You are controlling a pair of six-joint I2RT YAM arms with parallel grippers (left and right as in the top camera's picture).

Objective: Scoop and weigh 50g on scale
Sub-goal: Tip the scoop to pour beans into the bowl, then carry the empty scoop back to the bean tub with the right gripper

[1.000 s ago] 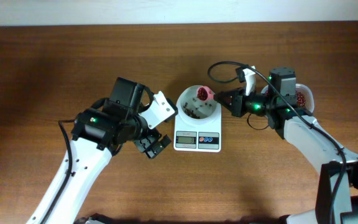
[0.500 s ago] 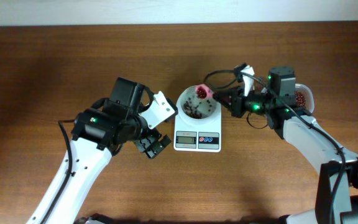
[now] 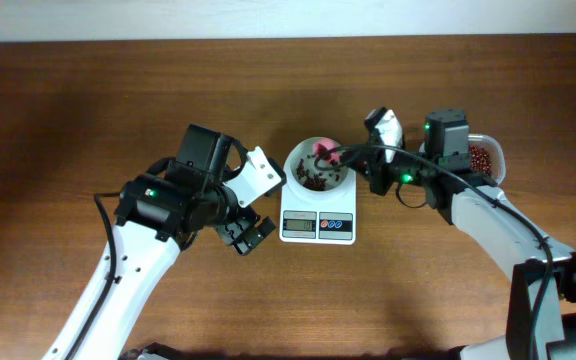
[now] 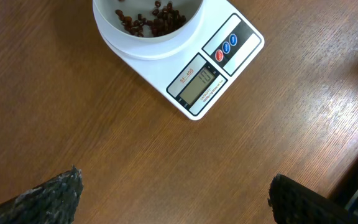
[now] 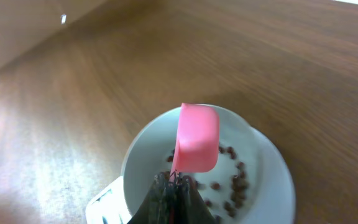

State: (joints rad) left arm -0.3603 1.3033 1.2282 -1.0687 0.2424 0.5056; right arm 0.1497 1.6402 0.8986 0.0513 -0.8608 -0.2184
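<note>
- Since a second ago, right tool [image 3: 354, 158] has rolled at the wrist, turning the pink spoon [image 3: 322, 150] from face-up to on edge over the bowl [image 3: 293, 165]; left arm is unchanged.
- Right tool: fingers pressed together on the spoon's handle; in the wrist view the scoop [image 5: 197, 140] hangs tilted above the bowl, and no beans show on its visible pink face.
- Beans [image 3: 309, 180]: a loose scatter of dark red-brown grains lies inside the bowl [image 5: 272, 180], seen also from the left wrist [image 4: 154, 17].
- Scale [image 3: 317, 226]: white, at the middle of the desk [image 3: 88, 110], carrying the bowl; its display and its blue and red buttons face the near edge. Its reading [image 4: 197, 84] is too small to make out.
- Left tool [image 3: 251, 233]: fingers spread wide, holding nothing, just left of the scale and apart from it.
- Tub [image 3: 495, 150]: clear, behind the right arm at the far right, with more beans in it.
</note>
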